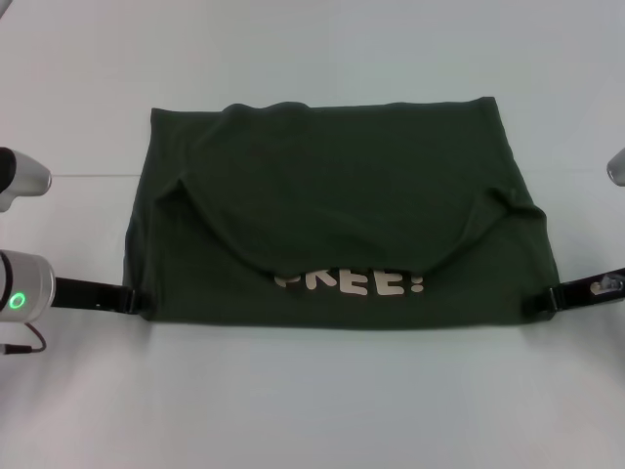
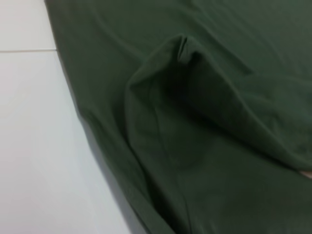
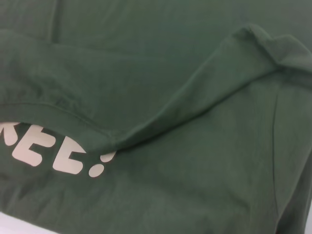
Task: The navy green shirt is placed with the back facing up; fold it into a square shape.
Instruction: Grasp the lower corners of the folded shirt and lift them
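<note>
The navy green shirt (image 1: 332, 176) lies spread across the table in the head view, partly folded. A loose flap with a curved edge drapes over its middle, and cream "FREE!" lettering (image 1: 350, 283) shows below that flap near the front edge. My left gripper (image 1: 137, 299) sits low at the shirt's near left corner, touching the cloth. Opposite it, my right gripper (image 1: 555, 299) touches the near right corner. Raised fabric peaks of the shirt (image 2: 185, 48) fill the left wrist view, and the right wrist view shows the shirt (image 3: 204, 161) with its lettering (image 3: 53, 156).
The white table (image 1: 312, 401) surrounds the shirt, with bare surface in front, behind and at both sides. A thin seam line (image 1: 88, 175) runs across the table at the left. Silver arm links (image 1: 24, 283) stand at the left edge.
</note>
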Motion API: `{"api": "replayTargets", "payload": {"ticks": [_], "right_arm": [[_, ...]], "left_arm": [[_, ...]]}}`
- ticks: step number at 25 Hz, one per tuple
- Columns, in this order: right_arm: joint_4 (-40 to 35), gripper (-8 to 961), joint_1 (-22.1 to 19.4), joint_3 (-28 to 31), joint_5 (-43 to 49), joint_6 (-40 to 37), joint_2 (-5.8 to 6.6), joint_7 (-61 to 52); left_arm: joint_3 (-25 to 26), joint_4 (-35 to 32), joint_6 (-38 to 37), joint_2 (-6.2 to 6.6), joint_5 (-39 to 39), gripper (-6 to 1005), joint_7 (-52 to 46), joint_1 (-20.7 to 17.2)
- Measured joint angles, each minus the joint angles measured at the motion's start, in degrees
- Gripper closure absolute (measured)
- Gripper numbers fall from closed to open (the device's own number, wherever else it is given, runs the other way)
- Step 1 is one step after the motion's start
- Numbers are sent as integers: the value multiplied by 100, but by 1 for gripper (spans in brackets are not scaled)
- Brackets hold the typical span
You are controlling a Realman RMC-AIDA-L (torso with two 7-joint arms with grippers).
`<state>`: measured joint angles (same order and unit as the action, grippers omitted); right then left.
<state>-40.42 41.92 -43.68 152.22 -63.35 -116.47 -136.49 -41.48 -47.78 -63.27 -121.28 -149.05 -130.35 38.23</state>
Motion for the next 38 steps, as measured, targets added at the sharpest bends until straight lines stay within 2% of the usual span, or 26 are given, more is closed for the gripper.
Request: {"api": "replayTargets", "payload": {"ticks": [4, 7, 15, 22, 27, 34, 38], "right_arm": [[-34, 665, -65, 46, -183, 71, -5, 256], [-151, 886, -150, 51, -513, -21, 53, 396], [-842, 897, -134, 74, -827, -219, 93, 328], [-1154, 897, 117, 85, -1136, -161, 314, 120], [-1157, 896, 373, 141, -1176, -38, 365, 99], [-1165, 896, 630, 199, -1166, 184, 417, -87], [-1208, 897, 702, 200, -1020, 126, 442, -188]], "left_arm": [[36, 14, -21, 37, 168, 959, 51, 0], [45, 5, -98, 93, 314, 959, 51, 24], [63, -14, -162, 253, 491, 960, 10, 392], [81, 64, 101, 465, 614, 960, -2, 844], [79, 197, 279, 615, 639, 960, -47, 1100], [78, 216, 489, 748, 858, 961, -70, 1179], [78, 217, 508, 749, 863, 961, -45, 1182]]}}
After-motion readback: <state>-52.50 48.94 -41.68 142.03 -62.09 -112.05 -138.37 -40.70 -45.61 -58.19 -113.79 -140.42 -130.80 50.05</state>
